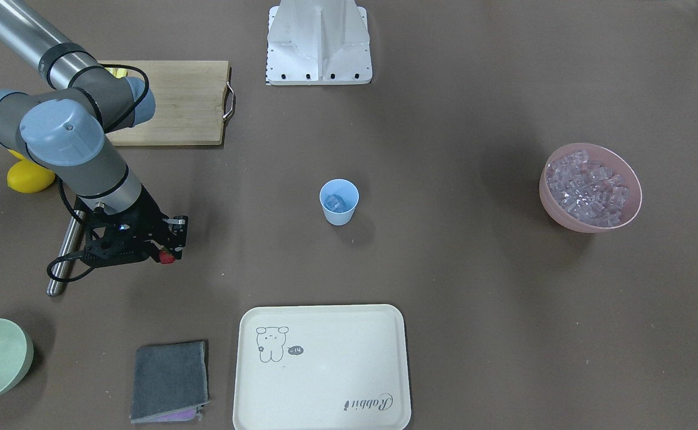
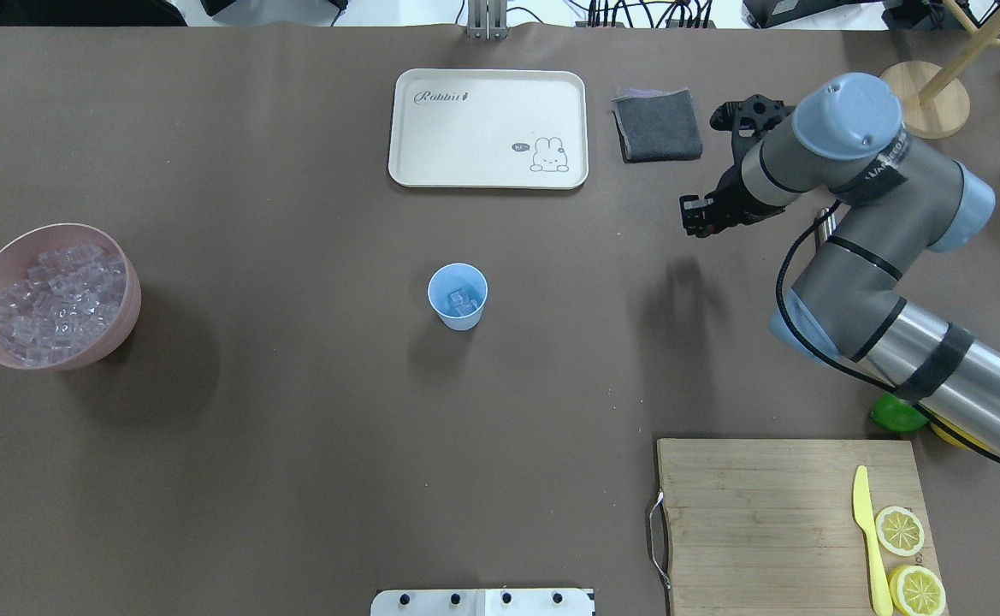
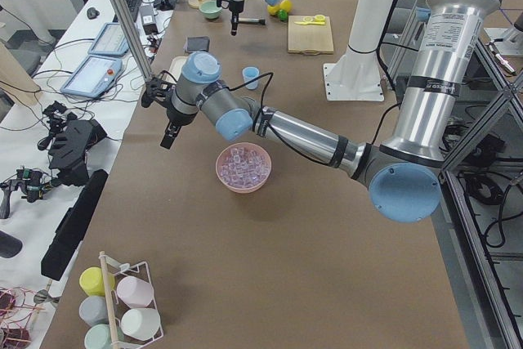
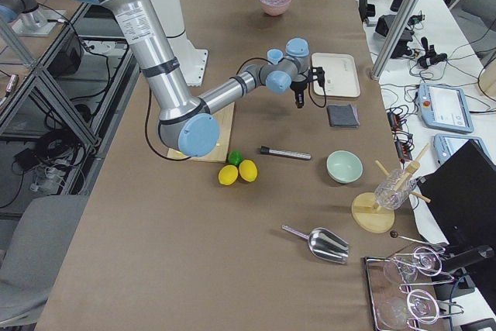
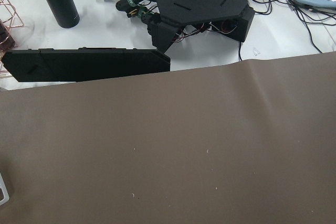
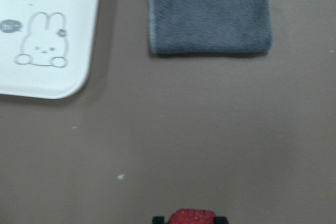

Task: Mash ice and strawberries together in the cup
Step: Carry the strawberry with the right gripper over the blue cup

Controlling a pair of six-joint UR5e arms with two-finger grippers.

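Right gripper [image 1: 168, 255] is clamped on the 1 strawberry [image 6: 191, 216], held above bare table toward the far edge, near grey cloth [image 2: 657, 125] and steel rod [image 1: 64, 258]. 1 cup [image 2: 457, 295] upright at table centre, ice [image 2: 458, 299] inside, count unclear. Tray [image 2: 488, 128] at far edge, off the gripper-cup line. Pink bowl [image 2: 55, 295] at left end, full of cubes. Overhead hides the berry; right wrist cam shows it. Overhead shows 2 lemon slices [image 2: 900, 530] + knife [image 2: 866, 530] on cutting board [image 2: 765, 513]. Right side view: 2 lemons [image 4: 248, 170], 1 lime [image 4: 234, 157]. Left gripper [image 3: 167, 136] shows only in left side view; it's open.
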